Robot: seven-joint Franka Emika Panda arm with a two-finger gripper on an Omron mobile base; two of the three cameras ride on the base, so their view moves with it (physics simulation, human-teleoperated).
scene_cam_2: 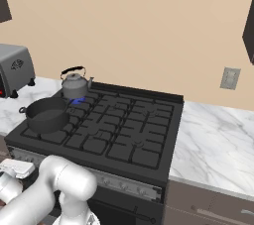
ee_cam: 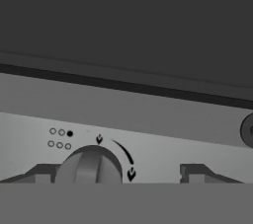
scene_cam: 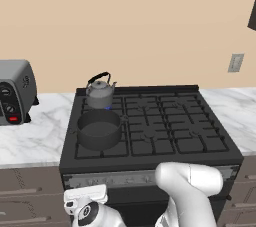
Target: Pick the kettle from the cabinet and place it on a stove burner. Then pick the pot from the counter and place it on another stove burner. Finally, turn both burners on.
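On rear burner — squat grey kettle (scene_cam: 100, 92)

Both base views are evenly and softly lit, with no clear direction of light. The beige wall (scene_cam: 130, 26) is flat in tone, without glare. Faint, soft shadows sit under the toaster oven (scene_cam: 16, 91) at the left edge. Edges are sharp but slightly jagged; straight lines stay straight toward the corners. The hand view is dim and grey, its upper half nearly black, and the knob (ee_cam: 89, 166) at lower left is crisp.
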